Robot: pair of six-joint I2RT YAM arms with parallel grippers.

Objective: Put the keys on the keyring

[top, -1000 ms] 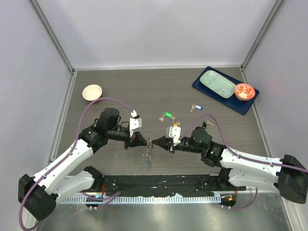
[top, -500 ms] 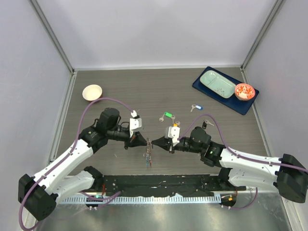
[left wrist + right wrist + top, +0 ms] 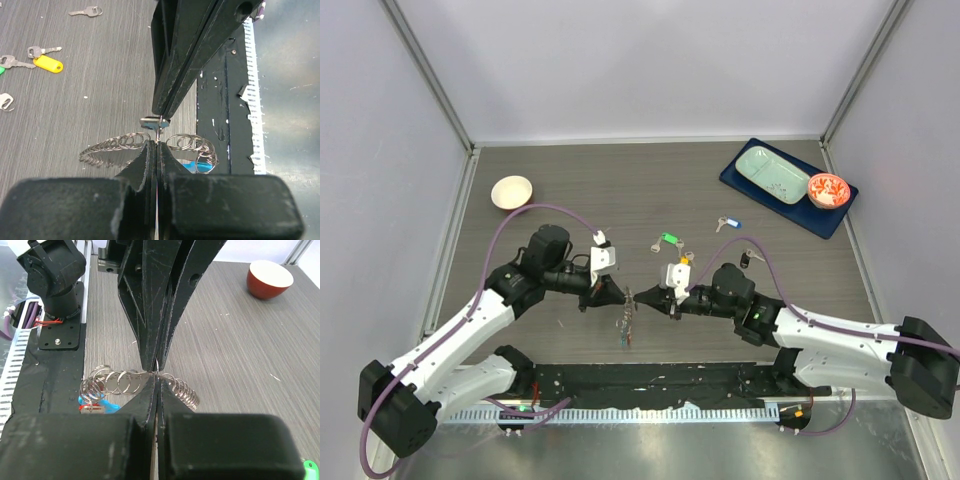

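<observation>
Grey metal chain keyring [image 3: 114, 147] with blue strap, hung between two gripper tips.
The left gripper [image 3: 156, 145] and right gripper [image 3: 156, 380] meet tip to tip above the bench [image 3: 570, 190], each pinched tight on one ring; a green-tagged silver key [image 3: 668, 238] lies beyond them.

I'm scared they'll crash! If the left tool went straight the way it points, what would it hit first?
Probably the right tool: the left tool points tip-to-tip at it, with the keyring pinched between them.
</observation>
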